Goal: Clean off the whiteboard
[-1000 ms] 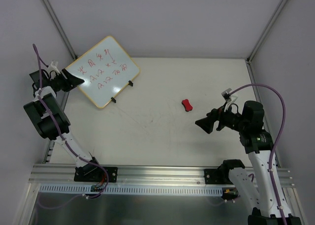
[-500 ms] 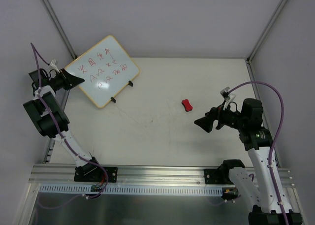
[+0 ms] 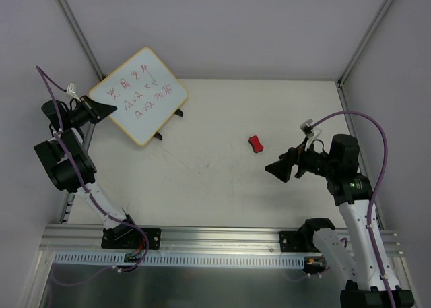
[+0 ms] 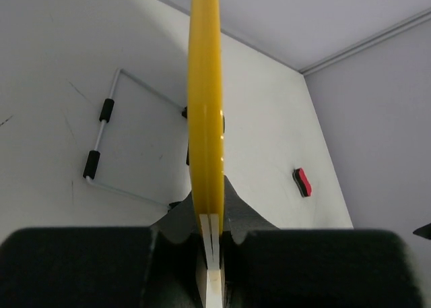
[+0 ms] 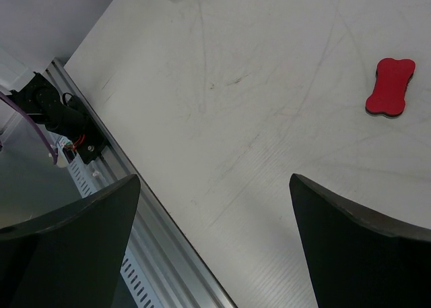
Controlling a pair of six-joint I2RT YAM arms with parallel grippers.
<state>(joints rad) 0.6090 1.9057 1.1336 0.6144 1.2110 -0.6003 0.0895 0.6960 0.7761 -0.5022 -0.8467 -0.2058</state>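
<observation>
Notably, at upper left the left gripper (image 3: 100,108) clamps only the thin yellow edge of the whiteboard (image 3: 138,96), so wiping pressure may pivot it loose; the right gripper (image 3: 273,168), fingers spread, holds nothing.

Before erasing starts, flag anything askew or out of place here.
The whiteboard is askew at the far left, its yellow edge clamped in the left gripper. The red eraser lies apart, mid-table, untouched. Nothing spilled or broken.

A scuffed white table (image 3: 222,187) lies below and between the left tool (image 3: 101,108) and the right tool (image 3: 276,168), with plain pale grey walls (image 3: 236,25) beyond and outside them, a ribbed aluminium rail (image 3: 222,244) behind them, and even light.
</observation>
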